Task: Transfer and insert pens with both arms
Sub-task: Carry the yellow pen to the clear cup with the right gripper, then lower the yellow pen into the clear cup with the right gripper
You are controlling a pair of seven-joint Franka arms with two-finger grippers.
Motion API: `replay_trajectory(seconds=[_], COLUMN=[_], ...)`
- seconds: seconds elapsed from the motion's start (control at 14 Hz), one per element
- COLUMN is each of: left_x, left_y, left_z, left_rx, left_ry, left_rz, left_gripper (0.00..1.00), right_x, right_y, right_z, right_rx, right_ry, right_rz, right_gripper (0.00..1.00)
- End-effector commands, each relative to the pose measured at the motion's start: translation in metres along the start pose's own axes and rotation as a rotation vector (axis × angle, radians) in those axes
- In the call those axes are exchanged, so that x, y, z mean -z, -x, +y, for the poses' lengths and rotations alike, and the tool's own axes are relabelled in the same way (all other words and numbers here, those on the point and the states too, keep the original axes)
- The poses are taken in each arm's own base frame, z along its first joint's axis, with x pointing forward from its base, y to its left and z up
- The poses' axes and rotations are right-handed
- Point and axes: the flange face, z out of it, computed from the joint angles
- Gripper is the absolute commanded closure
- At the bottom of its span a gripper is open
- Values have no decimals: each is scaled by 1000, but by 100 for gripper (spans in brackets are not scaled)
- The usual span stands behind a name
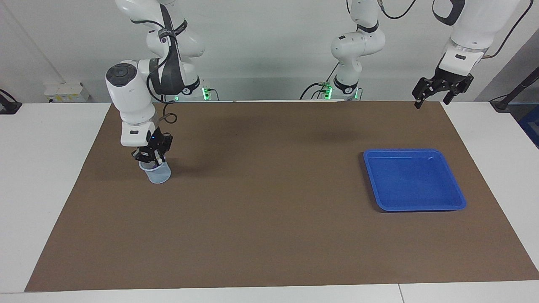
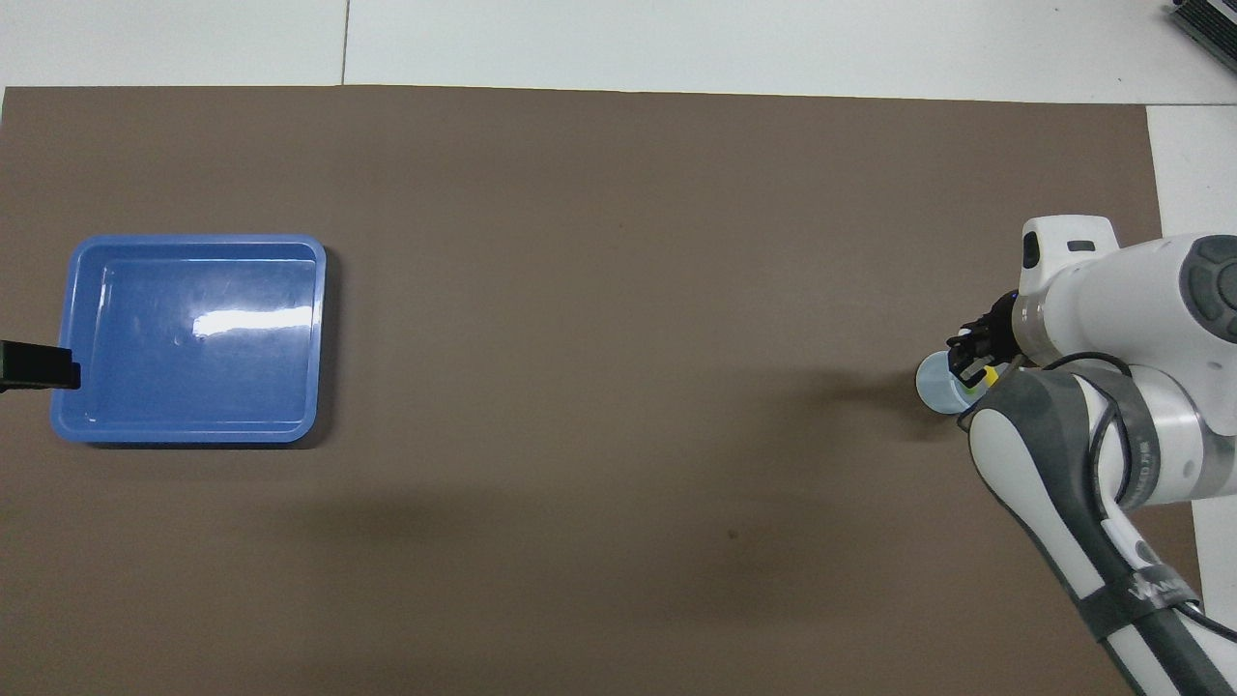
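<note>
**Last pen at the cup**

While I watch from afar, the mat [image 1: 269,235] fills most of the frame, and the tray [image 1: 414,180] at its right in the facing view lies empty. My left gripper [image 1: 442,90] waits released, up at the top right, over the mat's edge. At the left of the frame my right gripper [image 1: 152,156] sits clenched right over the cup [image 1: 156,173]. A yellow pen [image 2: 986,374] peeks out by the rim in the overhead view; I cannot tell whether the fingers grip it, and the other pens are hidden. I judge this the final insertion. Next I should unclench, then lift straight up so nothing tips the cup.
</note>
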Motion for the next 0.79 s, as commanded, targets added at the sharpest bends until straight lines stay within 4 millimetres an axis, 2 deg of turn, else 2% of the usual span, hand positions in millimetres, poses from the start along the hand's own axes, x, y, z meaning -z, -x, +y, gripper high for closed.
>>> replay_trajectory(seconds=[0.0, 0.07, 0.21, 0.43, 0.64, 0.71], left_x=[4, 2, 1, -6, 0, 11], left_y=[-7, -8, -10, -17, -32, -34], left_z=[1, 6, 21, 32, 37, 40], left_rx=[-13, -22, -50, -70, -83, -87], left_ry=[-11, -8, -5, 2, 18, 23], left_rz=[30, 34, 39, 34, 1, 6], left_gripper=[0, 0, 0, 0, 0, 0], right_x=[5, 5, 13, 37, 71, 83], right_y=[4, 4, 1, -7, -15, -18], right_z=[-5, -3, 2, 2, -12, -17], right_rx=[-26, -28, -30, -24, -136, -151], right_ry=[17, 17, 27, 43, 16, -4], right_rz=[10, 12, 25, 40, 32, 28], right_gripper=[37, 32, 0, 0, 0, 0])
